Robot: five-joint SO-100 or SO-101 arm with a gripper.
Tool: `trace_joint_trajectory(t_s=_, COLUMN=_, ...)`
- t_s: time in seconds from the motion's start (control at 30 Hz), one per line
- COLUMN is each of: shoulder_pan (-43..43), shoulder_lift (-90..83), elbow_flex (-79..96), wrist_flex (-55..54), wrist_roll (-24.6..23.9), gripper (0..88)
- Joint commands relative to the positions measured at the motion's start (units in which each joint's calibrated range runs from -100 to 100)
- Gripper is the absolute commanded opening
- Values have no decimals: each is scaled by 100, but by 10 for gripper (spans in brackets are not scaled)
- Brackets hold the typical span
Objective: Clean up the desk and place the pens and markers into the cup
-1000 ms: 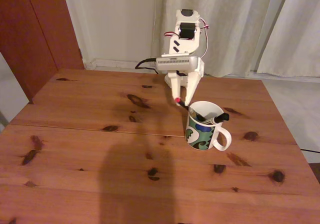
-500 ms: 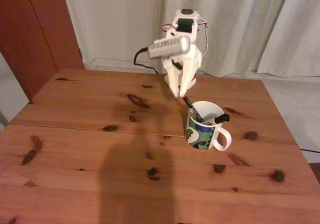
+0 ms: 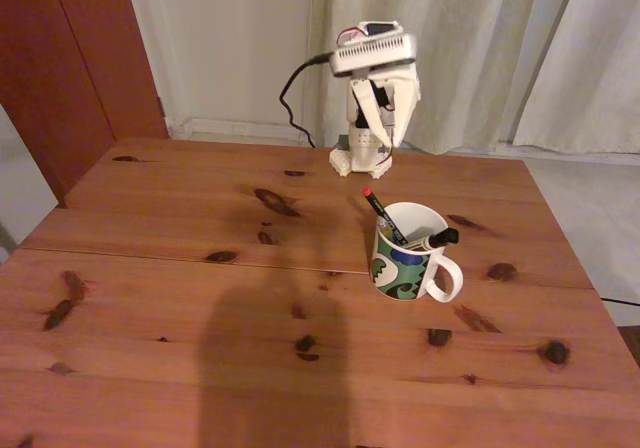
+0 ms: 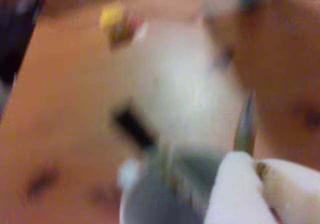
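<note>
looks pretty much done: the black pen with red tip (image 3: 380, 214) and the white marker (image 3: 432, 239) are stood in the cup (image 3: 405, 258), but a yellow and red thing's left on the desk (image 3: 200, 298). the gripper (image 3: 385, 140) is raised, empty, fingers closed.

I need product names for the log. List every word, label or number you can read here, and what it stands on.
No text can be read.
The white marker in the mug: any print on it is too small to make out.
The mug: a green, blue and dark pattern, no letters visible.
The black pen with the red tip: no marking visible.
The wrist view is too blurred to read.
</note>
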Motion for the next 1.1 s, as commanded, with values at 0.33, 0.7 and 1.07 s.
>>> trace_joint_trajectory(t_s=0.33, shoulder_pan=-694, shoulder_lift=-2786, elbow_flex=1874, wrist_flex=3564, wrist_roll=650, gripper=7)
trace_joint_trajectory(t_s=0.7, shoulder_pan=-614, shoulder_lift=-2902, elbow_flex=2262, wrist_flex=3788, wrist_roll=902, gripper=7)
trace_joint_trajectory(t_s=1.07, shoulder_pan=-332, shoulder_lift=-2977, elbow_flex=3308, wrist_flex=3444, wrist_roll=1200, gripper=8)
